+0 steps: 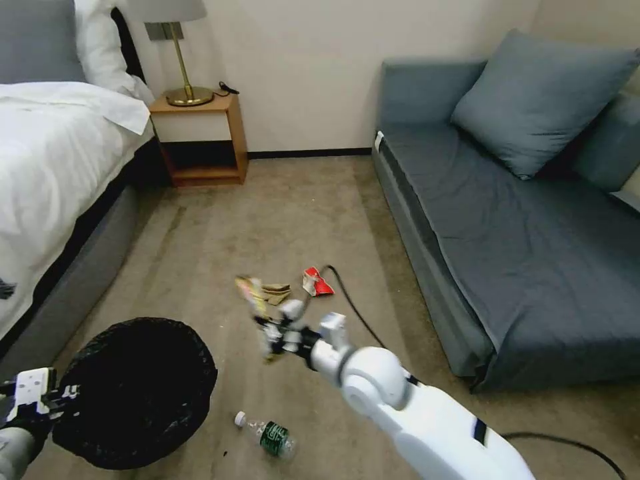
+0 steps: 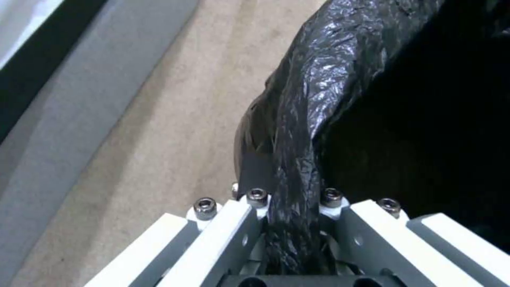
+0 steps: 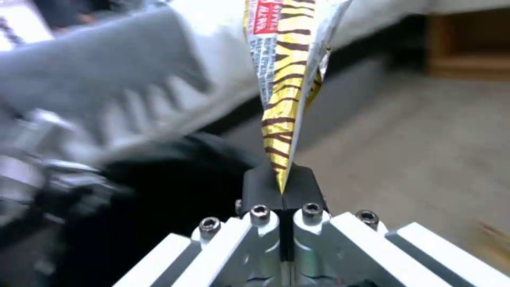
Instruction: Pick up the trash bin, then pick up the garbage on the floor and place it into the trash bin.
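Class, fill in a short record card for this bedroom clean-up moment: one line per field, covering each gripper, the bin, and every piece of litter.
left gripper: shut on the trash bin rim, clamping the black liner
right gripper: shut on the snack wrapper, held off the carpet
bottle: lying on the carpet near the bin
red-and-white packet: on the carpet beside a black cable
tan paper piece: on the carpet, left of the packet
surroundings: bed at left, sofa at right
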Available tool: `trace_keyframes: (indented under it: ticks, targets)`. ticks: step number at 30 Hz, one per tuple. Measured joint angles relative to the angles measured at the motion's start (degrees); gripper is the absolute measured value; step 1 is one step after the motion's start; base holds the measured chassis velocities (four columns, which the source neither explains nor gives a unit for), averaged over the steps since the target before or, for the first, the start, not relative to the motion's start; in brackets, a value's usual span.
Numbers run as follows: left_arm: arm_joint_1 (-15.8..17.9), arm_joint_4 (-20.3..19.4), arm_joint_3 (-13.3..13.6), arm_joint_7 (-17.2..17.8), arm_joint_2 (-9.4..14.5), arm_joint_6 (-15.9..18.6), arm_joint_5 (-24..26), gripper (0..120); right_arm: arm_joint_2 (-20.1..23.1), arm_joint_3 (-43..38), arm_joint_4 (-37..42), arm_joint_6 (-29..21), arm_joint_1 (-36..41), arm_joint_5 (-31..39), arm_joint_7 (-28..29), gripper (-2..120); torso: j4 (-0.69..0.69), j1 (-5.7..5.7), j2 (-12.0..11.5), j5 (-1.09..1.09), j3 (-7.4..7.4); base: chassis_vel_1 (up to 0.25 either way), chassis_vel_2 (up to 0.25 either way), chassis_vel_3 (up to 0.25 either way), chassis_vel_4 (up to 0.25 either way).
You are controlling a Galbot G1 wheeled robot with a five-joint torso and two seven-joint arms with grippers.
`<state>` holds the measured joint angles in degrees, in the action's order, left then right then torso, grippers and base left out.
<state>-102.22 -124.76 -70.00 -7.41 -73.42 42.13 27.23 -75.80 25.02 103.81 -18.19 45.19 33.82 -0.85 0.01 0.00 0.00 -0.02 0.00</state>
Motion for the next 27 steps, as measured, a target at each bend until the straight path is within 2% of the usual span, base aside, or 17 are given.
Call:
trace_keyframes:
  ticks: [2, 3, 4, 6, 13, 18, 20, 21, 27]
  targets:
    - [0.1, -0.1, 0.3, 0.0, -0.2, 0.0, 0.0, 3, -4.3, 4.7, -3.0, 1.9, -2.5, -0.3, -0.4, 0, 0.0, 0.0, 0.0, 0.0, 0.0, 0.0, 0.0, 0.0, 0.0]
    - [0.1, -0.1, 0.3, 0.0, -0.2, 0.0, 0.0, 3, -4.3, 4.7, -3.0, 1.9, -2.5, -0.3, -0.4, 0, 0.0, 0.0, 0.0, 0.0, 0.0, 0.0, 0.0, 0.0, 0.0]
    - [0.1, -0.1, 0.4, 0.0, -0.3, 0.0, 0.0, 3, -6.7, 7.5, -5.4, 3.2, -3.8, -0.9, -0.6, 0, 0.01, 0.0, 0.0, 0.0, 0.0, 0.0, 0.0, 0.0, 0.0]
    - [0.1, -0.3, 0.4, 0.0, -0.5, 0.0, 0.0, 3, -8.7, 9.6, -7.7, 4.2, -4.9, -2.0, -0.8, 0, 0.0, 0.0, 0.0, -0.01, 0.0, 0.0, 0.0, 0.0, 0.0]
    - [-0.2, -1.5, 0.3, -0.2, -1.0, 0.0, -0.1, 3, -11.2, 11.7, -12.5, 4.9, -6.0, -5.4, -1.3, 0, -0.01, 0.0, 0.0, 0.01, 0.0, 0.0, 0.0, 0.0, 0.0]
    - [-0.3, -1.7, 0.2, -0.2, -1.2, 0.0, -0.1, 3, -10.8, 11.5, -13.6, 4.7, -6.1, -6.6, -1.8, 13, -0.01, 0.0, 0.0, 0.01, 0.0, 0.0, 0.0, 0.0, 0.0]
    - [-0.3, -1.7, 0.1, -0.2, -1.2, 0.0, -0.1, 3, -10.3, 11.3, -13.4, 4.1, -6.0, -7.1, -2.3, 25, -0.01, 0.0, 0.0, 0.01, 0.0, 0.0, 0.0, 0.0, 0.0]
    - [-0.3, -1.7, 0.1, -0.2, -1.2, 0.0, -0.1, 3, -10.3, 11.3, -13.4, 4.1, -6.0, -7.1, -2.3, 25, -0.01, 0.0, 0.0, 0.01, 0.0, 0.0, 0.0, 0.0, 0.0]
    - [-0.3, -1.8, 0.1, -0.2, -1.6, 0.0, -0.1, 3, -9.2, 11.1, -11.8, 2.7, -5.1, -7.9, -3.1, 47, -0.01, 0.0, 0.0, 0.02, 0.0, 0.0, 0.0, 0.0, 0.0]
